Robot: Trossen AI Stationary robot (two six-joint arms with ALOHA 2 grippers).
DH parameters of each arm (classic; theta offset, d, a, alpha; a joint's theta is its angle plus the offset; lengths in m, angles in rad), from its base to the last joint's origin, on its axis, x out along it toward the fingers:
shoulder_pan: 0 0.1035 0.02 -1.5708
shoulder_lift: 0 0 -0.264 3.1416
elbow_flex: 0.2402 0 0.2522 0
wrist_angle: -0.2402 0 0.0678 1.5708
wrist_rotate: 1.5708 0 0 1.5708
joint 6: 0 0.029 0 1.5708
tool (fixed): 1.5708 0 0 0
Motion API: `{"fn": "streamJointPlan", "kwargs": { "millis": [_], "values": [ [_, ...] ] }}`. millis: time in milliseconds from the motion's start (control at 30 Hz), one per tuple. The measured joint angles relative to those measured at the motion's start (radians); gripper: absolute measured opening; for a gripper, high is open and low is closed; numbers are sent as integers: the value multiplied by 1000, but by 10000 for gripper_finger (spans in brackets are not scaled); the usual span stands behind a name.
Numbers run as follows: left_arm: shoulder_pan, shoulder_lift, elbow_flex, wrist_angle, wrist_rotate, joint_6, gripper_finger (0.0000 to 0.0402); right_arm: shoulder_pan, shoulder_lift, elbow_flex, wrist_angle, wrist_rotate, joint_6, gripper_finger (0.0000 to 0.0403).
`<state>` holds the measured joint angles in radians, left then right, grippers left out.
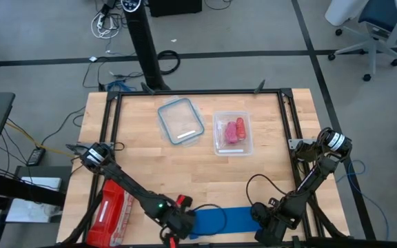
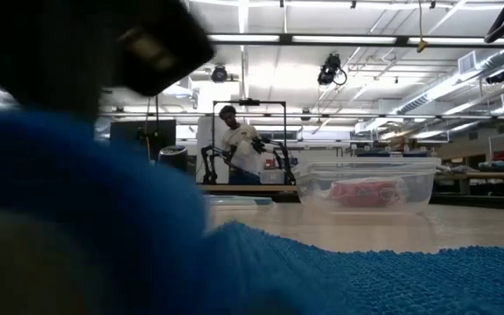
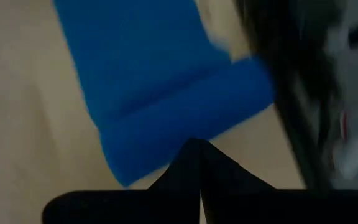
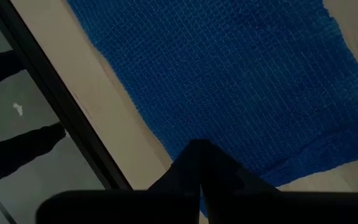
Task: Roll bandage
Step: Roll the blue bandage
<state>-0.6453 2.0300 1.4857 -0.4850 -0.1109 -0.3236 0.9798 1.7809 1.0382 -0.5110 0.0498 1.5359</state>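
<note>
Between your two pincers the bandage lies flat on the worktop; left pincer and right pincer, both reaching low, pinched closed at its ends.

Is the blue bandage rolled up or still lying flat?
Mostly flat. The bandage lies spread on the table between the left gripper and right gripper; one end looks folded over in the left wrist view.

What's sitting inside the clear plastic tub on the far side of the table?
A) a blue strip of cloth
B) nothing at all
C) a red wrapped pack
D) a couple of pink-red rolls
D: the high view shows pink-red rolls lying in the clear tub, while the blue bandage lies flat at the table's near edge.
</note>
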Motion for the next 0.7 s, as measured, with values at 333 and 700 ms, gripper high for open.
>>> {"fn": "streamJointPlan", "kwargs": {
  "millis": [333, 700],
  "values": [
    [36, 0, 76, 25, -90, 81, 1, 0, 0, 0, 1, -2, 0, 4],
    [46, 0, 76, 35, 80, 110, 1, 0, 0, 0, 1, -2, -1, 4]
  ]
}}
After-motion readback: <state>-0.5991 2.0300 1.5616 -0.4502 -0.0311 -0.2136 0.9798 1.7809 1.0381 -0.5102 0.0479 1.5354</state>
